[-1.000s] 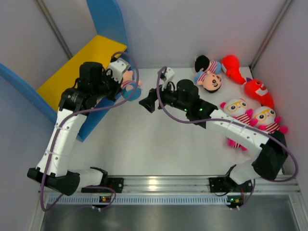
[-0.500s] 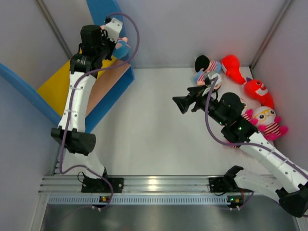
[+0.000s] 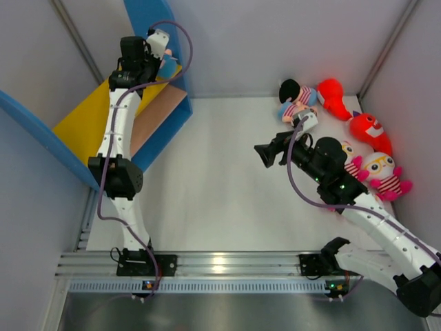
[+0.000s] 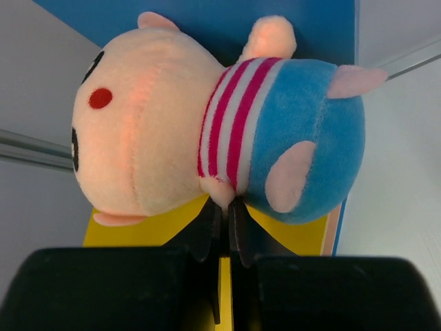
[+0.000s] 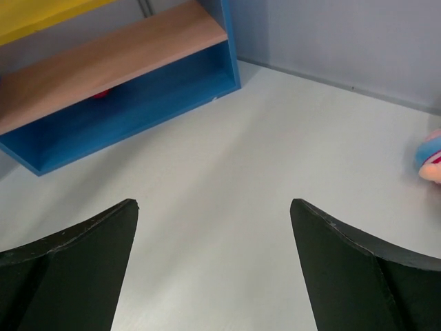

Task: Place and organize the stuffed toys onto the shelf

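- Left claw (image 4: 222, 219) pinches the peach doll's (image 4: 207, 131) side: set it upright on the yellow board (image 3: 76, 121), far-left corner of the tabletop (image 3: 207, 207).
- Right claw (image 5: 213, 204) gapes, empty.

**Your left arm is up and far out; your right arm is up and bent.**

Your left arm (image 3: 114, 127) runs nearly straight away from its base, wrist at the far end. The left gripper (image 4: 222, 210) has its fingers pinched close together on the peach doll (image 4: 207, 131). Your right arm (image 3: 373, 217) bends at the elbow and angles inward toward the left, and the right gripper (image 5: 213, 201) has its fingers spread wide apart.
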Tool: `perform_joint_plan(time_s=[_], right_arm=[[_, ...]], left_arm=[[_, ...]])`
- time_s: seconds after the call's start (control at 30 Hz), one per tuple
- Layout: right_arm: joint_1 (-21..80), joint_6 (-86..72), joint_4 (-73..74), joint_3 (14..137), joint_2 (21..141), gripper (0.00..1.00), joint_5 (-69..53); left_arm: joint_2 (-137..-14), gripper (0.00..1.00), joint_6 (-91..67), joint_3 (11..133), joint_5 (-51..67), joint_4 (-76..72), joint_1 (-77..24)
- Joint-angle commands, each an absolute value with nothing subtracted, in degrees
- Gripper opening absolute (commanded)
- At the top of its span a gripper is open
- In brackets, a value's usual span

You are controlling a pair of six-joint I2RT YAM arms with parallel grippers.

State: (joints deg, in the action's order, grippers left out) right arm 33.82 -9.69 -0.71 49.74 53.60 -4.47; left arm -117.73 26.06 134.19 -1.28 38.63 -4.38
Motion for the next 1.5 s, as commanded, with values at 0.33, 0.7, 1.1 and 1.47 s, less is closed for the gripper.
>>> perform_joint_plan(time_s=[0.33,0.7,1.1,1.47], right_arm=[[24.36,-17.48,3.07,50.71,58.25,0.96,-3.25],[0.62,-28.82,2.82,64.58,87.22,0.95,-2.72],[-2.64,-29.71,5.89,93.07,120.74,0.88,-6.24],[-1.23,-21.55,5.54,92.39,118.05,0.0,-12.46]], left_arm=[[-116.12,0.68,26.37,132.02,3.77,30.76,-1.49],[-103.81,0.82,23.91,120.5,8.09,30.94,-1.58],[-89.13,0.89,26.55,104.34,0.89,31.03,-9.39],[-78.76,0.88,23.64,90.45,21.34,53.7,-21.71]])
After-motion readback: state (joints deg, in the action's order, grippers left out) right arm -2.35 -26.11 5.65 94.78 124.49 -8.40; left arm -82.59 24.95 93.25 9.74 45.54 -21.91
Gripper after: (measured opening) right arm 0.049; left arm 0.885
